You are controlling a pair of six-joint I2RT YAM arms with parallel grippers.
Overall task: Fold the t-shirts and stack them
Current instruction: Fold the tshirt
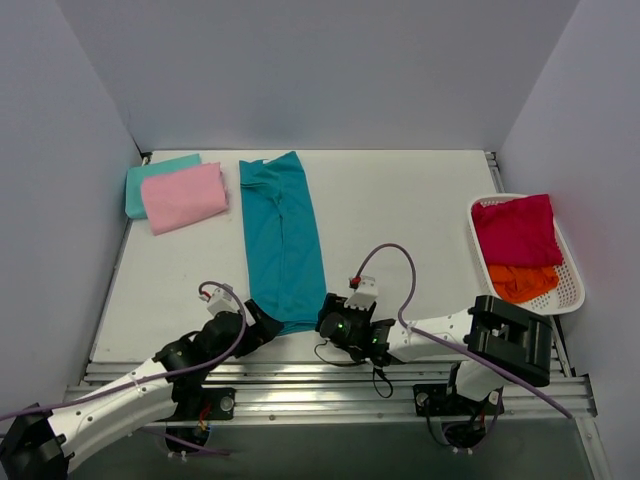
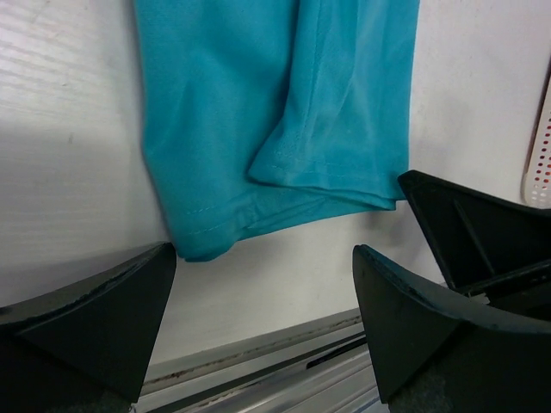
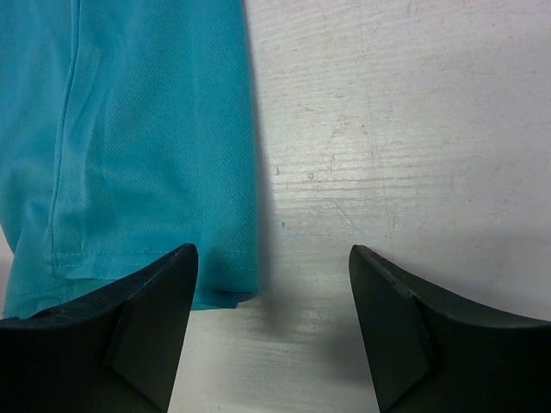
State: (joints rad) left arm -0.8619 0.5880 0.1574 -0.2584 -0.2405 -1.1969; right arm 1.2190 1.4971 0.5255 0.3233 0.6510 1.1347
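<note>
**Desk:** Teal is the one being worked?

**Photographer:** Yes. The deep teal soft-cloth t-shirt (image 1: 283,235), folded into a long strip, lies flat, well apart from the white plastic lattice basket (image 1: 572,285). Both arms are at its near hem.

**Desk:** And the jaws?

**Photographer:** The left gripper (image 2: 263,251) gapes wide just short of one corner, holding nothing. The right gripper (image 3: 271,249) is parted too, with one finger over the other corner.

**Desk:** What's the risk?

**Photographer:** Probably a pinch that catches only the top layer, which would skew the next fold.

Bright, soft light from above, and a clear view.
The white table (image 1: 400,200) glows evenly. In the right wrist view, a faint shadow runs beside the teal shirt (image 3: 129,129), and the black fingers (image 3: 413,344) at the bottom look sharp.
</note>
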